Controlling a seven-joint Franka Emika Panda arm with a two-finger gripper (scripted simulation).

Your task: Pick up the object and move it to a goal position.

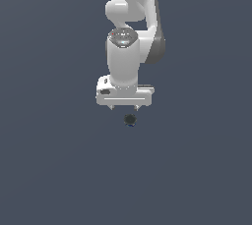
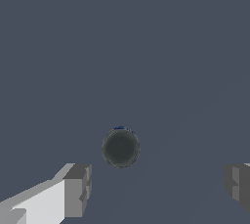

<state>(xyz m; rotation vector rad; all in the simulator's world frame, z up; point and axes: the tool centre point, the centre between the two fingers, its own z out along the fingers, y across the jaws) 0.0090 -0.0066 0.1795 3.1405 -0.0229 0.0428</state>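
Item one: white end effector [image 1: 124, 107], centre frame, fingers [image 2: 77, 190] spread wide, grasping nothing. Item two: small dark can [image 1: 130, 119], just below its fingertips, slightly right of centre, untouched on the grey surface.

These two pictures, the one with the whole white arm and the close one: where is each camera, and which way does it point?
Exterior view: a camera off the arm, facing the white arm and its open white gripper above the tiny near-black can; its exact position cannot be told.
Wrist view: a camera on the wrist, looking past the grey fingertips at the can on the plain grey-blue ground; only the two fingers show.
Shared: both show the can and the gripper's fingers, apart from the can.
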